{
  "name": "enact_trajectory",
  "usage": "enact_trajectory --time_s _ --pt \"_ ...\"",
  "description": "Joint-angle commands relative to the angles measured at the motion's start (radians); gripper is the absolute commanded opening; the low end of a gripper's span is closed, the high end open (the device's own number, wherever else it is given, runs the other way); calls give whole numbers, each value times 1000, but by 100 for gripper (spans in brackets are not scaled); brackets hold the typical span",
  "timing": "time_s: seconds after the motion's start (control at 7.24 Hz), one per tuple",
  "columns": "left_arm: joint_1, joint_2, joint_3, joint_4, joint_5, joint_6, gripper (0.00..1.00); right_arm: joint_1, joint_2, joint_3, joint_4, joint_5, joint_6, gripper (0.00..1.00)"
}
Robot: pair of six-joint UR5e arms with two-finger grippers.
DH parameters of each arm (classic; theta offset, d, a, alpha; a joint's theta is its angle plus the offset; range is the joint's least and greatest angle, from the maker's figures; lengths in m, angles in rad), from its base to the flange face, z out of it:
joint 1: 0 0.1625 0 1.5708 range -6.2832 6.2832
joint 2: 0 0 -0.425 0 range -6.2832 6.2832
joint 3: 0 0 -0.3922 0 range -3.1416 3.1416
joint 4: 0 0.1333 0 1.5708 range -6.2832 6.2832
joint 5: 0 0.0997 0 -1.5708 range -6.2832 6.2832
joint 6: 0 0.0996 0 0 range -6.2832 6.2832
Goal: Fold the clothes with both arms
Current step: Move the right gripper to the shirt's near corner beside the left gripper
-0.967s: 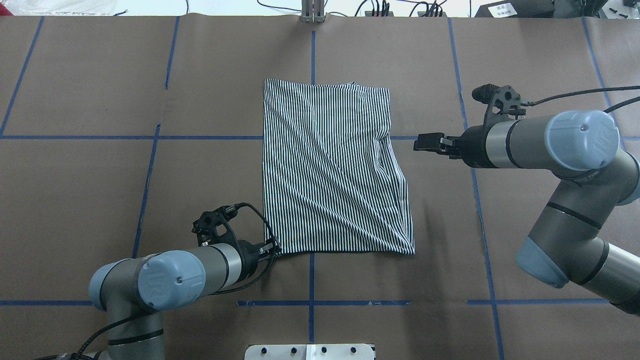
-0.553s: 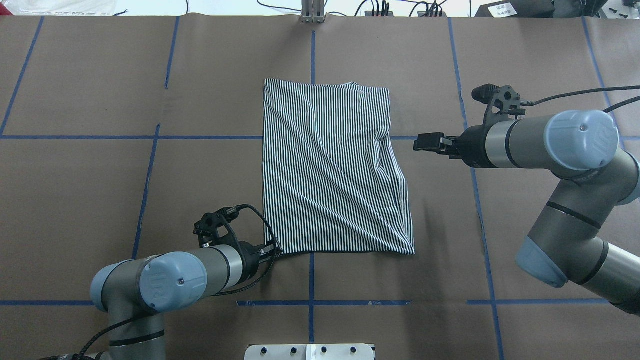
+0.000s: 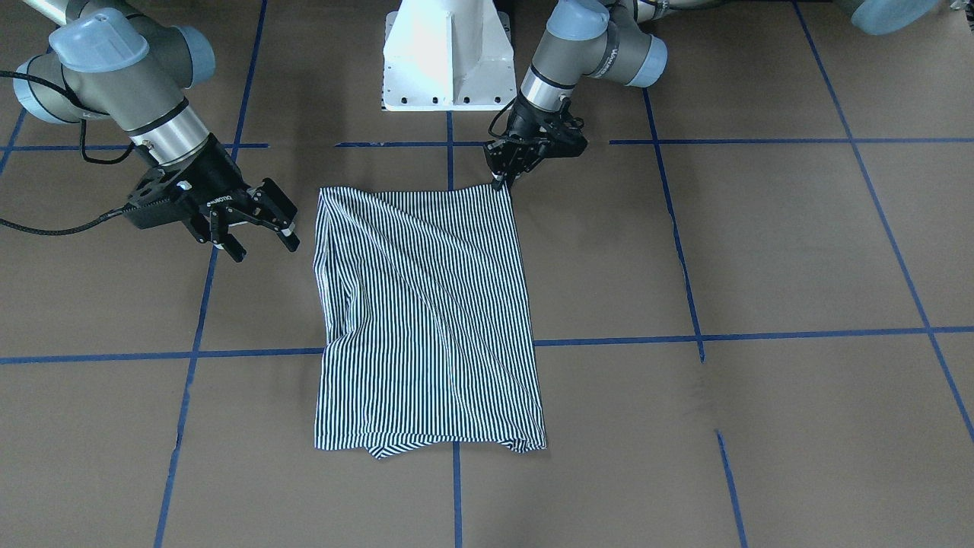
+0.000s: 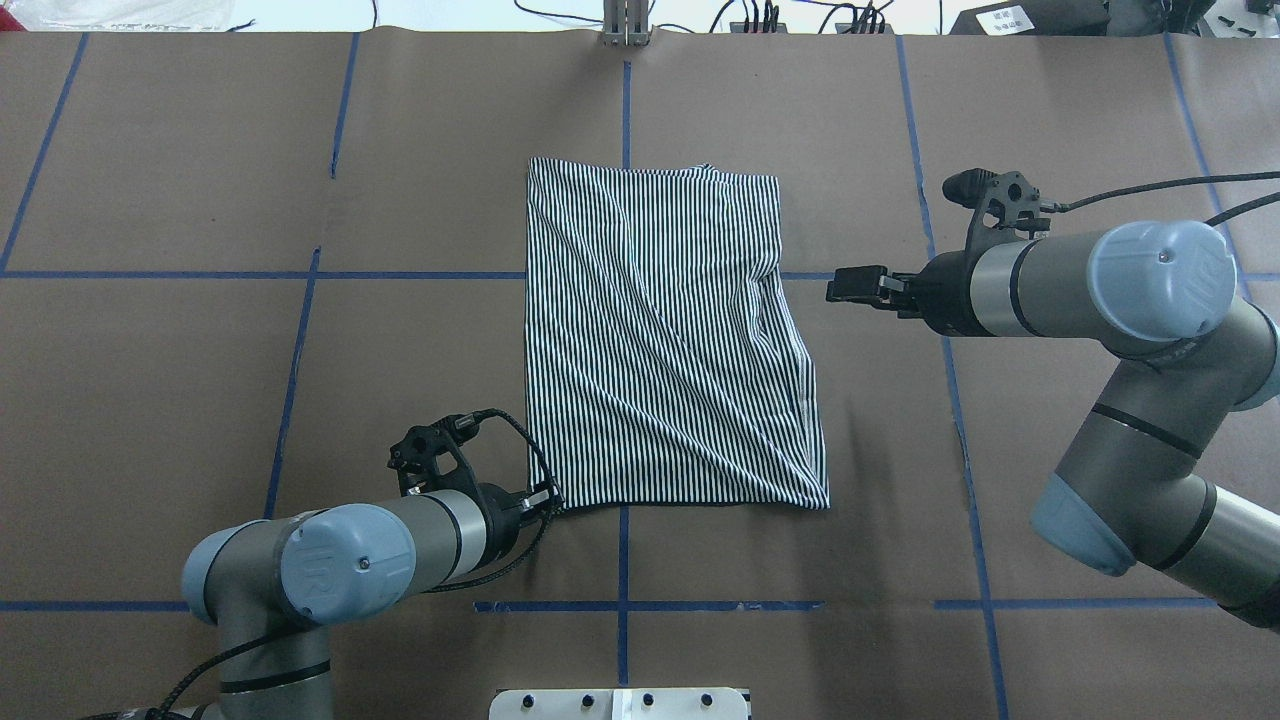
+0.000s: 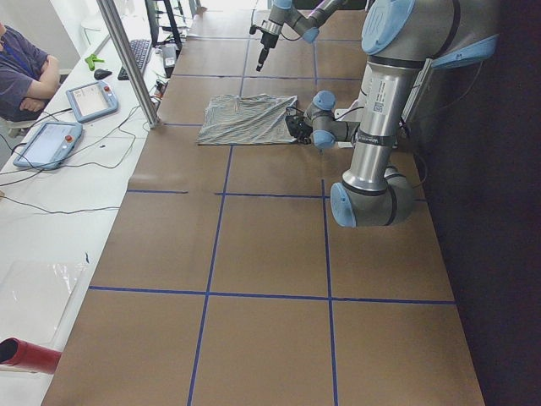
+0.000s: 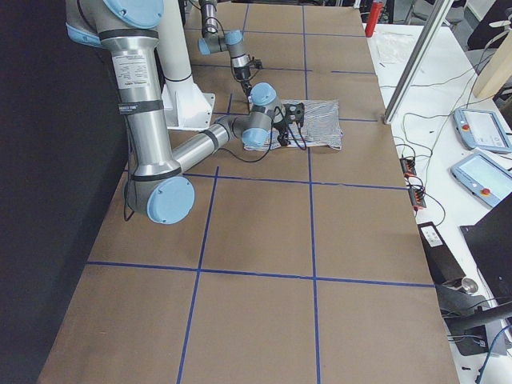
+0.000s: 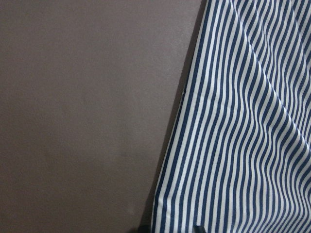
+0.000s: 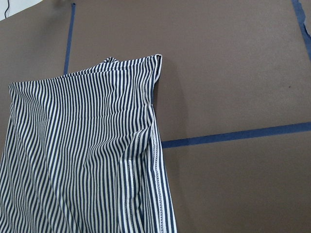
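Polo shirt [image 4: 660, 340] lying part-folded at the centre of the table [image 4: 200, 400]: your left gripper [image 3: 501, 180] is closing on its near-left corner. Your right gripper [image 3: 264, 249] is hovering spread beside the right edge, likely needing a matching grasp next.

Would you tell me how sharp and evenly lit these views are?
Overhead view: sharp, with a soft shadow on the table beside the shirt. Left wrist view: stripes slightly soft, very close. Both side views: one edge falls into darkness.
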Motion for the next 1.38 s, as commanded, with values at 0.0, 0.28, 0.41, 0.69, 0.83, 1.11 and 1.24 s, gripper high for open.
enact_trajectory --time_s 0.0,0.28,0.41,0.69,0.83,1.11,1.24 --pt "0 1 0 0 0 7 0 -1 2 4 0 0 0 100" --pt "0 -2 -1 0 0 7 0 -14 13 19 -18 -24 108 98" --pt "2 -2 -3 0 0 7 0 -60 15 51 -78 -90 202 96" --pt "2 -3 -3 0 0 9 0 -193 39 195 -358 -216 422 94" --pt "2 -5 -9 0 0 7 0 -286 74 193 -415 -307 522 94" --pt "2 -5 -14 -2 -2 7 0 -396 165 180 -578 -368 671 88" --pt "2 -12 -12 0 -2 7 0 -422 171 150 -595 -392 727 87"
